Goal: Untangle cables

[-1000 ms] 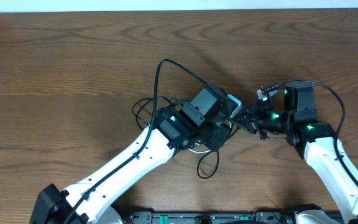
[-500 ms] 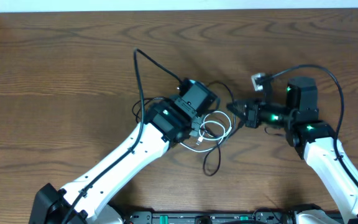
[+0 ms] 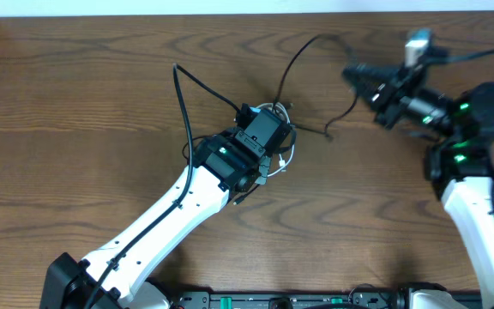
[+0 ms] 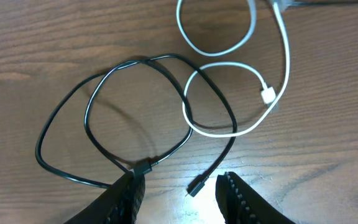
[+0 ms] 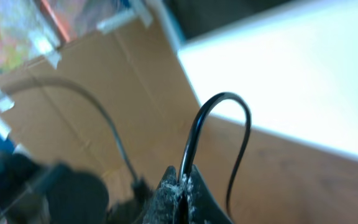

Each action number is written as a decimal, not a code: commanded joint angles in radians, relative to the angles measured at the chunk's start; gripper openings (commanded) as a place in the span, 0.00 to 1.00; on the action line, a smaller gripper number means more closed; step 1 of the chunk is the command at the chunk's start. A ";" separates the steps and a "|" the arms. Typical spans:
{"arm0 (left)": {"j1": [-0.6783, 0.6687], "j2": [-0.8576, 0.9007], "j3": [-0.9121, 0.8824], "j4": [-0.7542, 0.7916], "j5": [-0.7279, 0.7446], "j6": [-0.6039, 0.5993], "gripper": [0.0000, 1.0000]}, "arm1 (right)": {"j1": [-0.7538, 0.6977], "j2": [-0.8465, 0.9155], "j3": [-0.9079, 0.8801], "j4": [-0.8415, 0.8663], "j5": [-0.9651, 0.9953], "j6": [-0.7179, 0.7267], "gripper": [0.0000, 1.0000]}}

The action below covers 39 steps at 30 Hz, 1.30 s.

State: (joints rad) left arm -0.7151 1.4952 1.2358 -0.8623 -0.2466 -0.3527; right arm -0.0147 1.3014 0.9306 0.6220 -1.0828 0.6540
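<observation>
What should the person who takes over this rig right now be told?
Right gripper: shut on one black cable, held up in the air.
Left gripper: open, low over the others, holding nothing.
Cables: the white cable and the second black cable lie flat, looped across each other.
Done: one cable lifted.
Left: part white from black; check that the lifted one is free.

White cable (image 4: pixel 268 94) overlaps looped black cable (image 4: pixel 143 167) (both flat); black cord (image 5: pixel 191 137) raised.
</observation>
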 commanded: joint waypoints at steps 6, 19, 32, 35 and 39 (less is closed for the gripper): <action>0.003 0.003 0.005 -0.005 -0.024 -0.021 0.43 | -0.098 -0.006 0.278 -0.245 0.159 0.008 0.01; 0.003 0.003 0.005 0.004 0.010 -0.027 0.43 | -0.130 0.021 0.710 -1.256 0.677 -0.424 0.01; 0.003 0.003 0.005 0.255 0.430 -0.023 0.57 | -0.126 0.028 0.919 -1.585 0.347 -0.462 0.01; 0.003 0.003 0.005 0.367 0.549 -0.024 0.61 | -0.125 0.029 0.919 -1.633 0.327 -0.481 0.01; 0.003 0.003 0.005 0.477 0.582 -0.031 0.61 | -0.121 0.029 0.919 -1.622 0.188 -0.487 0.01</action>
State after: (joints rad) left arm -0.7151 1.4967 1.2339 -0.4351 0.2272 -0.3714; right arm -0.1402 1.3304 1.8393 -1.0115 -0.7437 0.1932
